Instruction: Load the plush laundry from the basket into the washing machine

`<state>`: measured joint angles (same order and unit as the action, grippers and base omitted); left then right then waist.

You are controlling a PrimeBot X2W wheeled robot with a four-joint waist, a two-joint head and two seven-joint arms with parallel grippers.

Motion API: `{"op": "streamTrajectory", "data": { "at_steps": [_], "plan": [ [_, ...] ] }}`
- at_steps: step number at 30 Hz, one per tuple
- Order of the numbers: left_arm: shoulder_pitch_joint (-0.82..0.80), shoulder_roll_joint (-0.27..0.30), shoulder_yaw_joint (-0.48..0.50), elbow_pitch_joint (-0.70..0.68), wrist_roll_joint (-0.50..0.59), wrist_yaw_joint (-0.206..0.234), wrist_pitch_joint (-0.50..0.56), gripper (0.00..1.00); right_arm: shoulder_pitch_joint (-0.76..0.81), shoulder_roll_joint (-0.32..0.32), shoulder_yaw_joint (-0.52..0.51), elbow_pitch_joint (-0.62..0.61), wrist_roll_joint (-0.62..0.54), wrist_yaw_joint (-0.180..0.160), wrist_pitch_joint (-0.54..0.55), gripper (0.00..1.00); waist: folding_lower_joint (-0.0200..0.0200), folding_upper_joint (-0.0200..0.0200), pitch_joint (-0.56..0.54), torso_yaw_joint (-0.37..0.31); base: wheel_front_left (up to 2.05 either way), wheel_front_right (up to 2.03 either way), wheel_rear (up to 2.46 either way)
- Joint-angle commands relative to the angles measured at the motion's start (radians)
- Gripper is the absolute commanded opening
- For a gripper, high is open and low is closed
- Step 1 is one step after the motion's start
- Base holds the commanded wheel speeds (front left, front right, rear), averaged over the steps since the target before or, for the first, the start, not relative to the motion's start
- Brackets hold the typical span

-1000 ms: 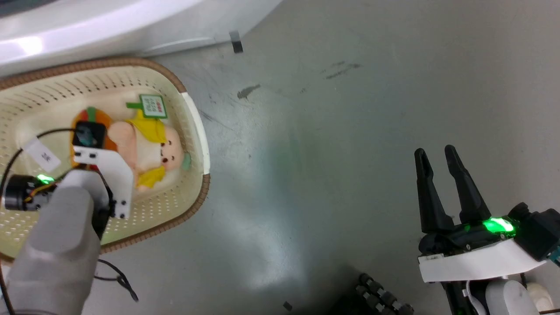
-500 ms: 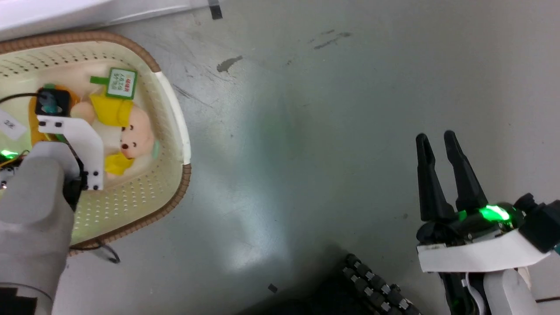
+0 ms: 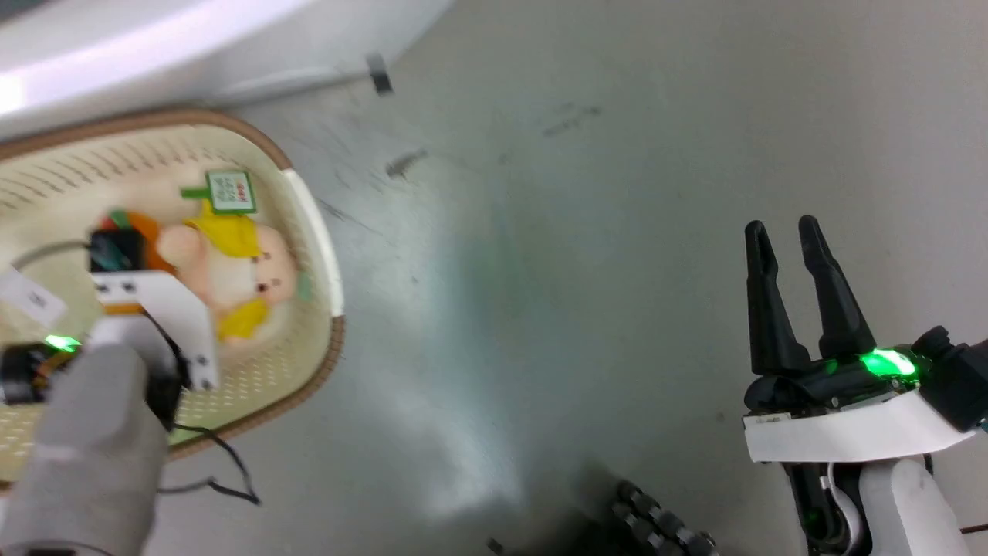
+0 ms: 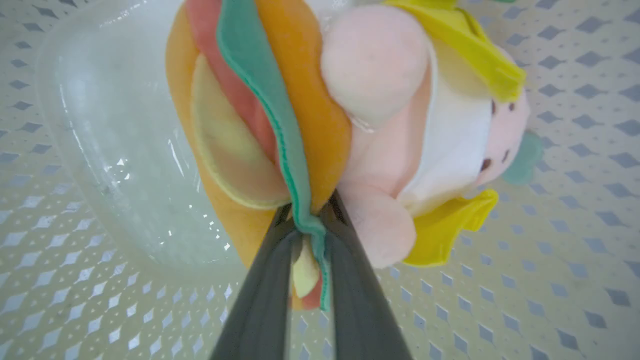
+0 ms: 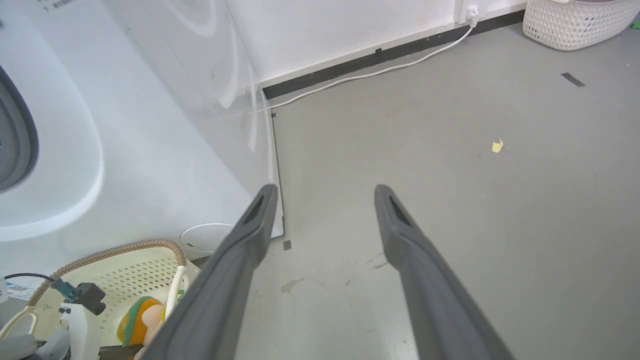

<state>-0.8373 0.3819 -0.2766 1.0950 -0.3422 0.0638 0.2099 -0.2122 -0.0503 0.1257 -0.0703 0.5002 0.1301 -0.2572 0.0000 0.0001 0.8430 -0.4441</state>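
Observation:
The plush laundry [image 3: 231, 266], a pink-faced doll in yellow and white beside an orange hamburger, lies in the cream basket [image 3: 312, 224] at the left. Its green tag [image 3: 230, 191] points toward the washing machine [image 3: 154, 46]. In the left wrist view my left gripper [image 4: 310, 207] is shut on the hamburger's green and orange edge [image 4: 280, 125], over the perforated basket bottom [image 4: 550, 280]. My left arm [image 3: 93, 432] covers those fingers in the head view. My right gripper [image 3: 783, 225] hangs open over bare floor at the right, holding nothing. The washing machine [image 5: 125, 125] rises just behind the basket [image 5: 140, 270].
A second white woven basket [image 5: 575, 22] stands by the far wall, with a white cable [image 5: 375, 75] along the skirting. A yellow scrap [image 5: 496, 145] lies on the grey floor. A black cable [image 3: 224, 479] trails beside the basket. My dark base [image 3: 664, 517] shows at the bottom.
The head camera has swung, shifting the whole picture. The doll lies as before in the basket, with my left gripper now shut on the hamburger beside it. The right gripper stays open.

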Motion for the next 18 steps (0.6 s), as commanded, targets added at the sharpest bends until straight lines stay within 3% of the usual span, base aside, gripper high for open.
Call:
{"op": "streamTrajectory", "data": {
  "at_steps": [1, 10, 18],
  "plan": [
    [0.026, -0.016, 0.005, 0.008, -0.012, -0.014, -0.025, 0.0, 0.005, 0.0, -0.01, 0.006, -0.019, 0.001, -0.005, 1.0, 0.0, -0.0001, -0.093, 0.059, 0.0, 0.0, 0.0],
    [0.158, -0.129, 0.02, 0.026, -0.08, -0.12, -0.282, 0.0, 0.09, 0.0, -0.076, 0.034, -0.143, 0.001, -0.005, 1.0, 0.0, -0.0001, -0.359, 0.187, 0.0, 0.0, 0.0],
    [0.261, -0.193, -0.008, -0.008, -0.093, -0.17, -0.438, 0.0, 0.166, 0.0, -0.101, 0.036, -0.203, 0.001, -0.005, 1.0, 0.0, -0.0001, -0.511, 0.272, 0.0, 0.0, 0.0]
  ]
}}
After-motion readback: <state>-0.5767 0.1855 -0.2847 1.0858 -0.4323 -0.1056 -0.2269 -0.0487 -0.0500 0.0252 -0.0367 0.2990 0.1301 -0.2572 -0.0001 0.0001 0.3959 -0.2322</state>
